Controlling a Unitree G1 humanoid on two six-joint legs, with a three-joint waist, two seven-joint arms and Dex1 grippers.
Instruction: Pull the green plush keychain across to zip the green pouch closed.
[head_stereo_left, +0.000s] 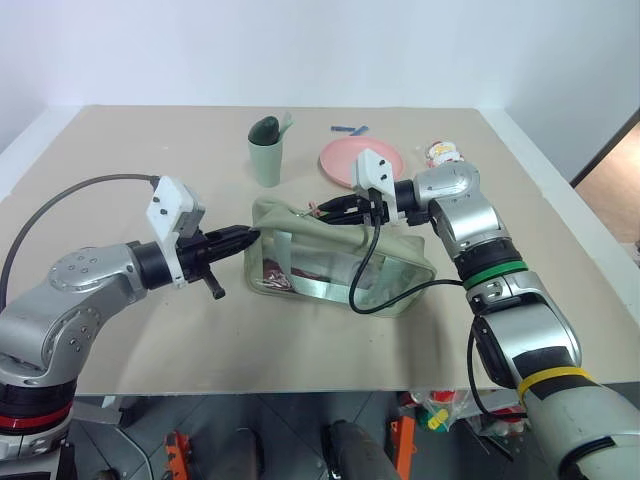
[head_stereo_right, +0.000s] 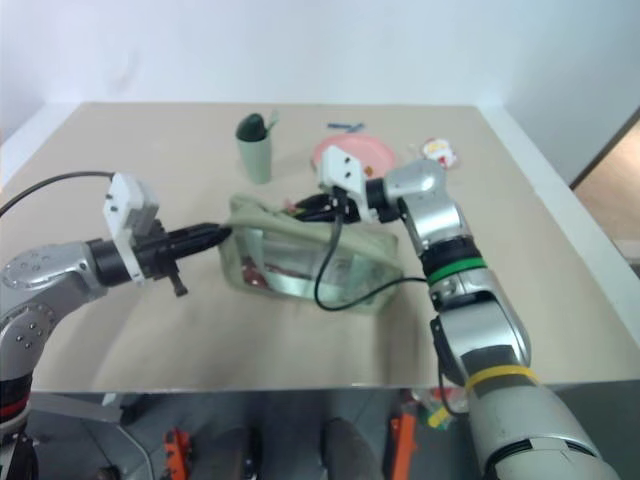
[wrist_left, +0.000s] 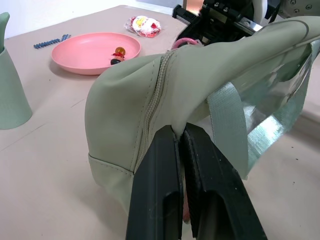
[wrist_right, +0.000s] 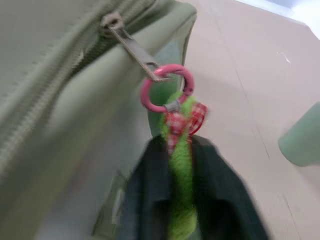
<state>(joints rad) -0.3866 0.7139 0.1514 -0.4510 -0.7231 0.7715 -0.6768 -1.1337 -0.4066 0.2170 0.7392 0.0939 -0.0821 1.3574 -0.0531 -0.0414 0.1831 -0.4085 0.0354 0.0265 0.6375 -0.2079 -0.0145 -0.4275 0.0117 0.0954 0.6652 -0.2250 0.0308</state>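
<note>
Right fingers (wrist_right: 182, 200) pinch the fuzzy keychain (wrist_right: 181, 165) below its pink ring; left fingers (wrist_left: 187, 185) clamp the soft pouch (wrist_left: 150, 100) end fabric.

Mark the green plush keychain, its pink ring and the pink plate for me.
green plush keychain (wrist_right: 181, 165): right wrist view, on the fuzzy lime body between the claw's fingers.
pink ring (wrist_right: 145, 95): right wrist view, on the ring's outer curve, beside the zipper pull.
pink plate (wrist_left: 80, 52): left wrist view, on its bare inner surface.
</note>
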